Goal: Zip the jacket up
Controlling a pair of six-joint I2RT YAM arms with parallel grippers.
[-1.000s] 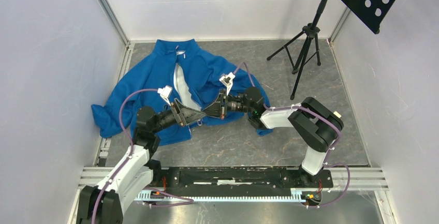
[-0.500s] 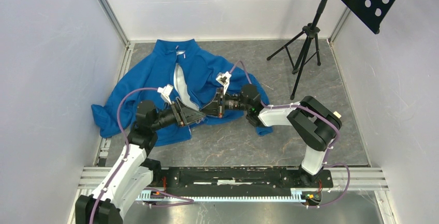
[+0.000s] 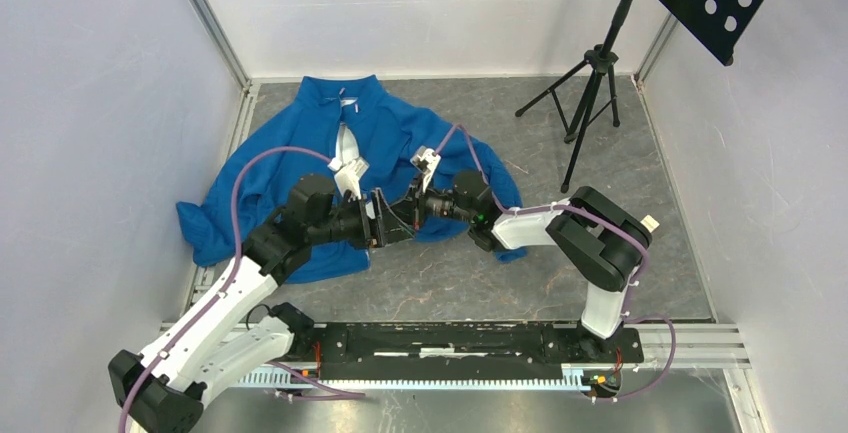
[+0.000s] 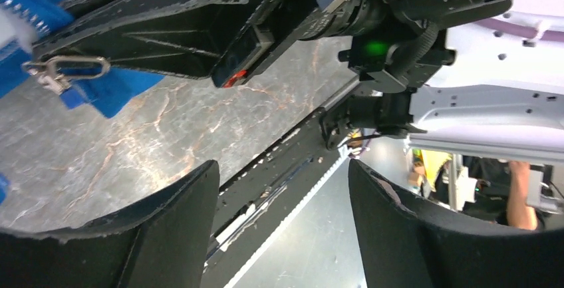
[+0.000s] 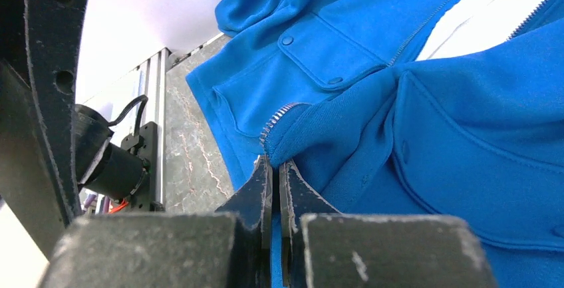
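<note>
I judge I am preparing the zipper start: my right fingers (image 5: pixel 256 195) pinch almost shut on the lower front edge of the jacket (image 3: pixel 395 133) lying beyond them, my left fingers (image 4: pixel 173 235) stand wide open and empty opposite, and next must catch the zipper pull (image 4: pixel 66 68).

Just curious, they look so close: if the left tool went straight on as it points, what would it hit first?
Most likely the right tool, shut on the jacket hem just ahead; depth is unclear, so it might pass beside.
</note>
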